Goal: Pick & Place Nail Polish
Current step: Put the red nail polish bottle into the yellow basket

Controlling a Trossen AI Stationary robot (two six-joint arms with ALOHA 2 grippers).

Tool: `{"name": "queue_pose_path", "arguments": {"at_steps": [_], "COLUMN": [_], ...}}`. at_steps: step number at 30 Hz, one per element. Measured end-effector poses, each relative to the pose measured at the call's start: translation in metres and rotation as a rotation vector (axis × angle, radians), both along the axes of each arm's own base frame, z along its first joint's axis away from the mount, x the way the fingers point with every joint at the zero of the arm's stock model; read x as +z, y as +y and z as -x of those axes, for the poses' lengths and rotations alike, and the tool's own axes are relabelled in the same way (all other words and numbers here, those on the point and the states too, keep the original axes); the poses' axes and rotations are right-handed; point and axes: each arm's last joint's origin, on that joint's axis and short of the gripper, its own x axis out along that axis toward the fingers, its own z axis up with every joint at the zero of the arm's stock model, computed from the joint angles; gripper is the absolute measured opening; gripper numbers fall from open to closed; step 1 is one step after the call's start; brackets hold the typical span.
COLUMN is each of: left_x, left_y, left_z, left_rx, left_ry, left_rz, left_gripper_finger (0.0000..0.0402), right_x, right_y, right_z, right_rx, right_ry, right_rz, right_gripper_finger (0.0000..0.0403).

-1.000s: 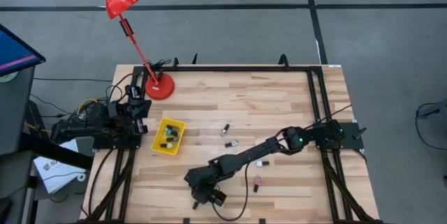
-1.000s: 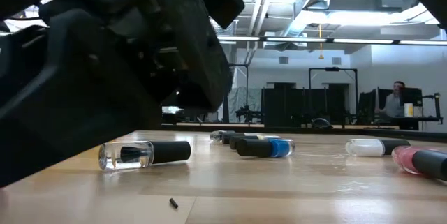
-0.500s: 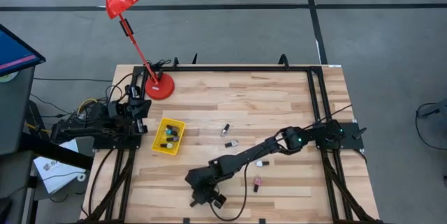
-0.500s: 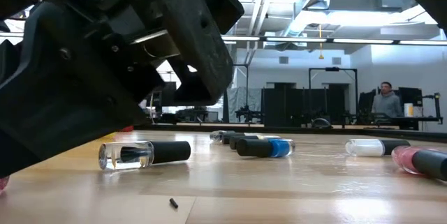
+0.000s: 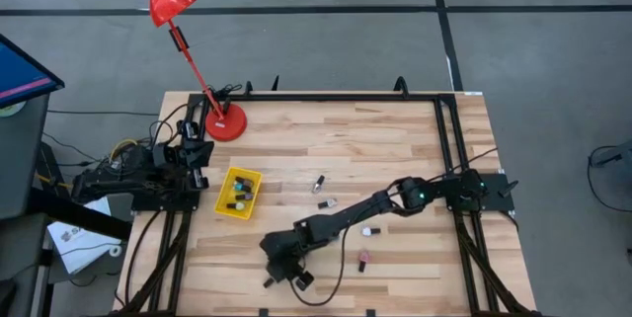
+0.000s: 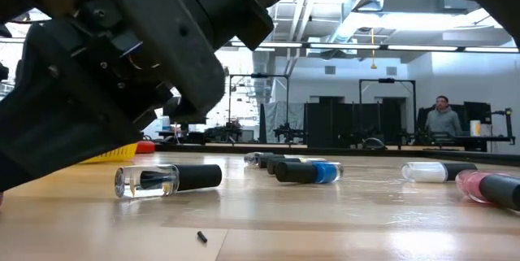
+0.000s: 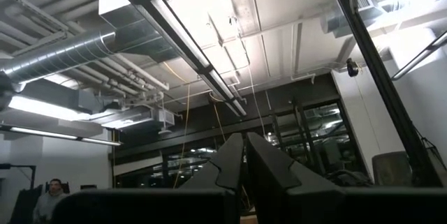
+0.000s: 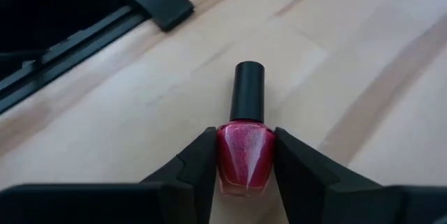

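- Right claw [image 8: 243,172], low in the high view, pinches a red nail polish bottle [image 8: 244,154], apparently for carrying to the yellow tray [image 5: 240,195].
- Left claw [image 7: 244,155], at frame left, waits with fingers together.

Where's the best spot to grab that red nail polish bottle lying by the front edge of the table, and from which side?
Judging from the right wrist view, grip the red nail polish bottle across its wide glass body, not the thin black cap. It lies flat on the table, so come from above with one finger on each flat side, as the right gripper is doing now. The left gripper is parked pointing at the ceiling.
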Motion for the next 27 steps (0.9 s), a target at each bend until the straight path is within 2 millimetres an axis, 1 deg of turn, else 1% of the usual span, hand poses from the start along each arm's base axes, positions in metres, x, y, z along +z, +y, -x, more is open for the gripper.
{"name": "queue_pose_path", "arguments": {"at_steps": [3,5,10,15,18,20,22,24,27], "left_x": [0.000,0.000,0.000,0.000,0.000,0.000,0.000,0.000,0.000], "left_y": [0.000,0.000,0.000,0.000,0.000,0.000,0.000,0.000,0.000], "left_z": [0.000,0.000,0.000,0.000,0.000,0.000,0.000,0.000,0.000], "left_rx": [0.000,0.000,0.000,0.000,0.000,0.000,0.000,0.000,0.000], "left_ry": [0.000,0.000,0.000,0.000,0.000,0.000,0.000,0.000,0.001], "left_rz": [0.000,0.000,0.000,0.000,0.000,0.000,0.000,0.000,0.000], "left_gripper_finger": [0.0014,0.0014,0.0014,0.0014,0.0014,0.0014,0.0014,0.0014,0.0014], "right_x": [0.001,0.005,0.015,0.036,0.049,0.061,0.076,0.086,0.089], "right_y": [-0.006,-0.012,-0.031,-0.052,-0.059,-0.065,-0.070,-0.077,-0.089], "right_z": [-0.003,-0.005,-0.015,-0.029,-0.034,-0.038,-0.042,-0.045,-0.050], "right_rx": [-0.029,-0.050,-0.121,-0.181,-0.195,-0.209,-0.257,-0.316,-0.439], "right_ry": [-0.006,-0.004,-0.017,-0.070,-0.100,-0.127,-0.173,-0.216,-0.278], "right_rz": [-0.008,-0.010,-0.029,-0.069,-0.082,-0.087,-0.074,-0.046,-0.013], "right_gripper_finger": [0.0109,0.0107,0.0114,0.0115,0.0114,0.0114,0.0114,0.0114,0.0114]}}
